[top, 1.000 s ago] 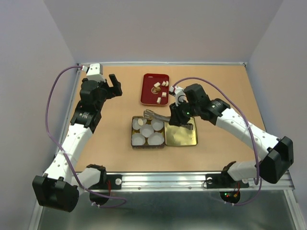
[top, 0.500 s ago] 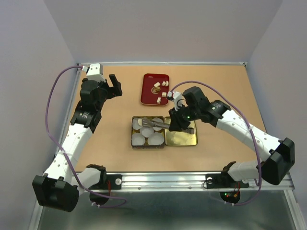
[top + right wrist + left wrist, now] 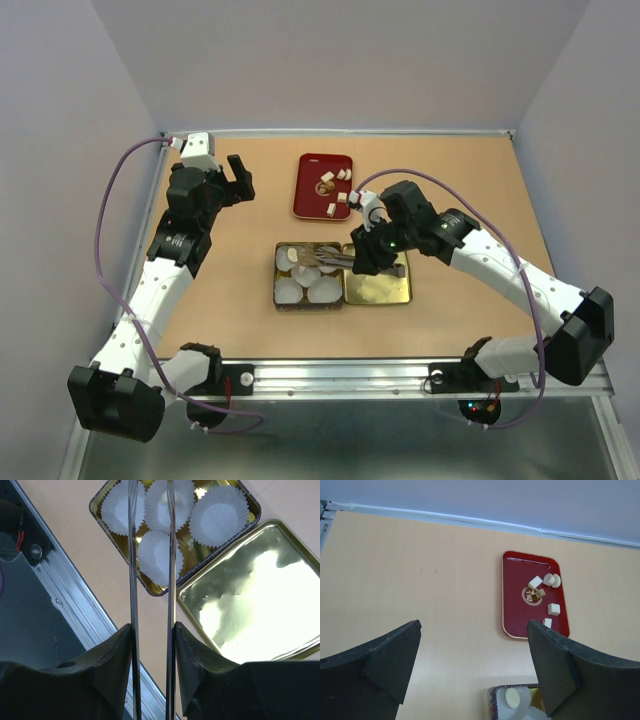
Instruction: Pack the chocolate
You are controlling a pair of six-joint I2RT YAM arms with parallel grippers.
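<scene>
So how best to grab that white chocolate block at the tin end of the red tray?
Probably from straight above, with the tweezers in the right pincer closing on two opposite flat sides of the chocolate block. It lies flat in the red tray, apart from the other pieces but close to the rim, which may hinder a sideways approach.

Red tray (image 3: 517, 575), cream chocolate (image 3: 553, 609), white cups (image 3: 218, 515).

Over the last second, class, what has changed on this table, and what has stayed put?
The right claw, shut on the tweezers, moved toward the near edge, bringing the tips over the paper cups in the tin. The tweezers opened there. The left claw, red tray, chocolates and lid stayed put.
</scene>
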